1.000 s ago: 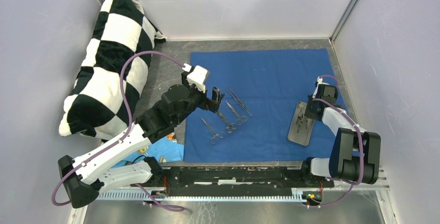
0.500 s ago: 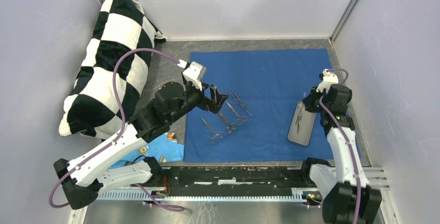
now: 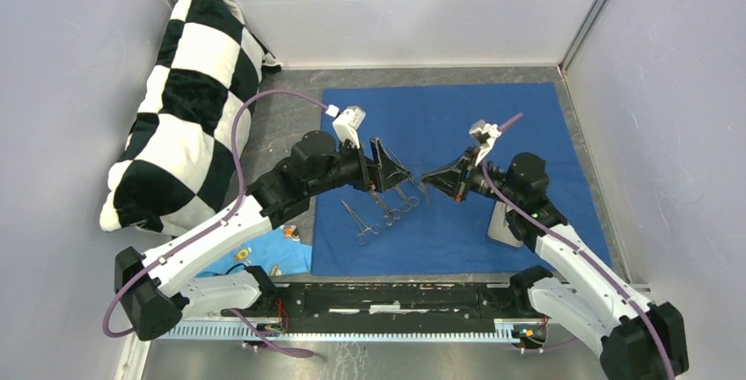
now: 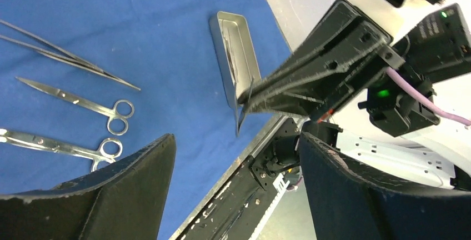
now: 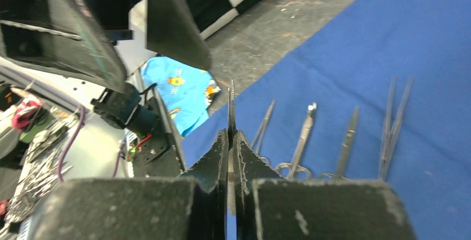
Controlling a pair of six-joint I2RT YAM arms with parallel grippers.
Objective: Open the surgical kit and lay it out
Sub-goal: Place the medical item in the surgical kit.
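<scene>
Dark blue wrap (image 3: 457, 125): unfolded flat, frame centre.
Four instruments (image 3: 387, 200): laid out, centre-left.
Steel tray (image 3: 498, 227): lower right.
Right end effector (image 3: 428, 179): clamped on fifth instrument (image 5: 231, 106), unplaced.
Left end effector (image 3: 384, 166): wide open, empty.

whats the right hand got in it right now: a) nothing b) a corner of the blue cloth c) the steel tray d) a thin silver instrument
d: the right hand is shut on a thin silver instrument that sticks out past its fingertips, while the steel tray lies on the blue cloth.
</scene>
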